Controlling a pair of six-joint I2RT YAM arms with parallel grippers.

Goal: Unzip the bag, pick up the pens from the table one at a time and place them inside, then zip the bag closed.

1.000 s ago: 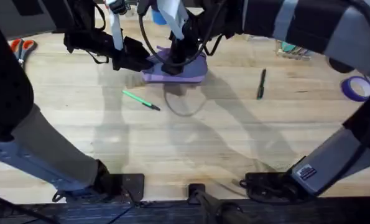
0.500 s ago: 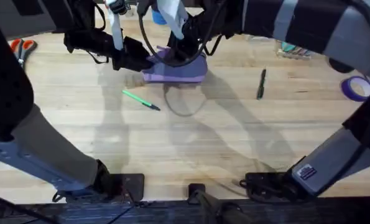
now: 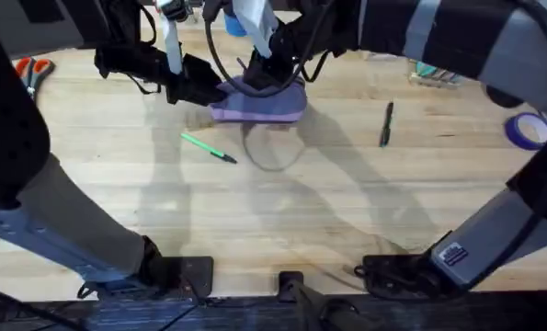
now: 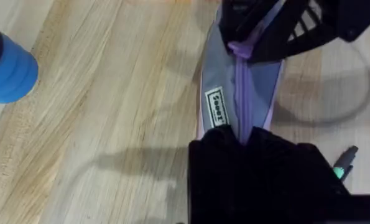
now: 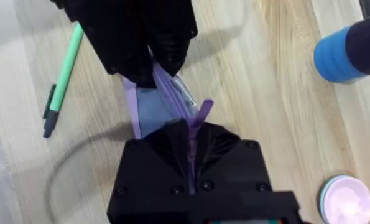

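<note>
**Both grippers pinch the pouch at the far middle of the table**

We begin with the table [image 3: 282,221], its pale planks running wide under both arms. Next in size is the bag [image 3: 259,103], the lavender pouch lying at the far middle of the tabletop, with both arms reaching in to it.

At the pouch's left end we see the left gripper [image 4: 245,134], its black fingers clenched on the fabric right at the zipper line; from the left wrist camera the purple zipper strip runs away from those fingers toward the other arm. Nearer the pouch's middle the right gripper [image 5: 191,127] is clamped on a thin purple strip at the top of the pouch, which looks to us like the zipper pull, though we cannot be sure.

Then the pens. The green pen [image 3: 209,147] lies on bare wood just in front of the pouch, angled, dark tip pointing right, apart from the bag. The dark pen [image 3: 386,123] lies well off to the right, nearly lengthwise away from us.

Smaller still, orange-handled scissors [image 3: 32,70] rest at the far left edge, and a roll of purple tape [image 3: 529,130] sits at the far right.
</note>
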